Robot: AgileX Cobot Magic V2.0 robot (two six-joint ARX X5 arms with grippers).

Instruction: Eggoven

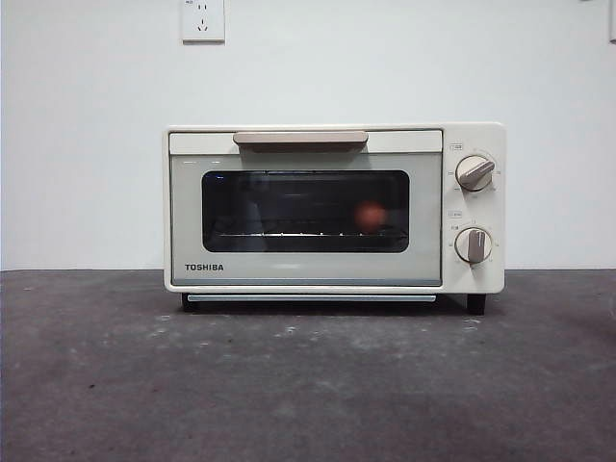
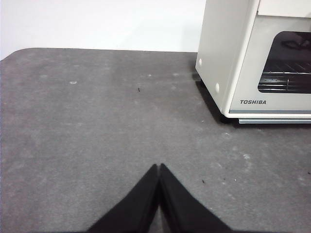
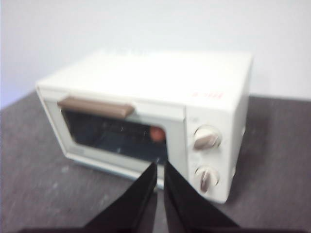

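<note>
- The cream TOSHIBA toaster oven [image 1: 334, 207] stands on the dark grey, scuffed tabletop [image 1: 308, 385], its back toward a white wall [image 1: 87, 144].
- Its door is closed, with the tan bar handle [image 1: 300, 141] across the top edge above the dark glass window [image 1: 305, 211].
- The small reddish-brown egg [image 1: 370, 215] is inside the oven, seen through the glass on the wire rack, toward the side nearest the knobs.
- Two round knobs [image 1: 474, 173] sit one above the other on the panel beside the door.
- The left gripper [image 2: 159, 167] hovers over bare tabletop, apart from the oven's corner, its jaws pressed together and holding nothing.
- The right gripper [image 3: 160, 167] is raised in front of the oven, looking down on door and knobs, its jaws nearly together with a thin gap, holding nothing.
- A white wall socket [image 1: 203, 20] is mounted above the oven.
</note>
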